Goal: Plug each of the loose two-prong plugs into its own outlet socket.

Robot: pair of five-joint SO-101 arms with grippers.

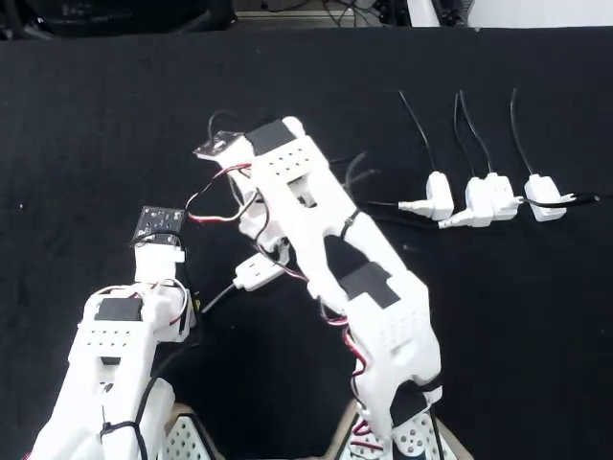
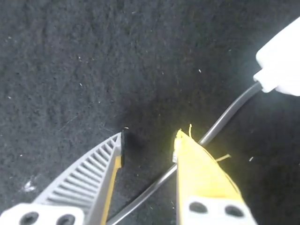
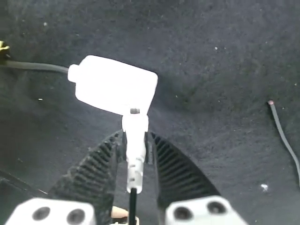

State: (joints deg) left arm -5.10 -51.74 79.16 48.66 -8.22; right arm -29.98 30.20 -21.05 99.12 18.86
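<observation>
From the high view, a white outlet socket (image 1: pixel 259 273) lies on the black table (image 1: pixel 115 115) under the folded-back wrist of the right arm (image 1: pixel 321 230). Its grey cable (image 1: pixel 215 295) trails off toward the left arm (image 1: pixel 110 355). More white plugs and sockets (image 1: pixel 484 201) lie in a row close together, out beyond the right arm's far side.

In the left wrist view, the left gripper (image 2: pixel 150 140) stands open. The cable runs across the cloth between its grey finger and its yellow-taped one, closer to the yellow, and the socket sits ahead of the tips and off to the yellow finger's side.

In the right wrist view, the right gripper (image 3: pixel 135 137) is clamped on a small white two-prong plug (image 3: pixel 135 140), pinched by its flanks. The plug's nose is against the socket face just ahead of the fingertips. The prongs are hidden, so they may be partly seated, but the view cannot settle it.

The plug looks light, rigid and smooth-sided, so it is best held on the flat flanks of the body behind the prongs, never by the limp cord. The socket also looks light and would likely slide on the cloth under a push, so bracing its body, or pinning its cable near the strain relief, seems wise.
</observation>
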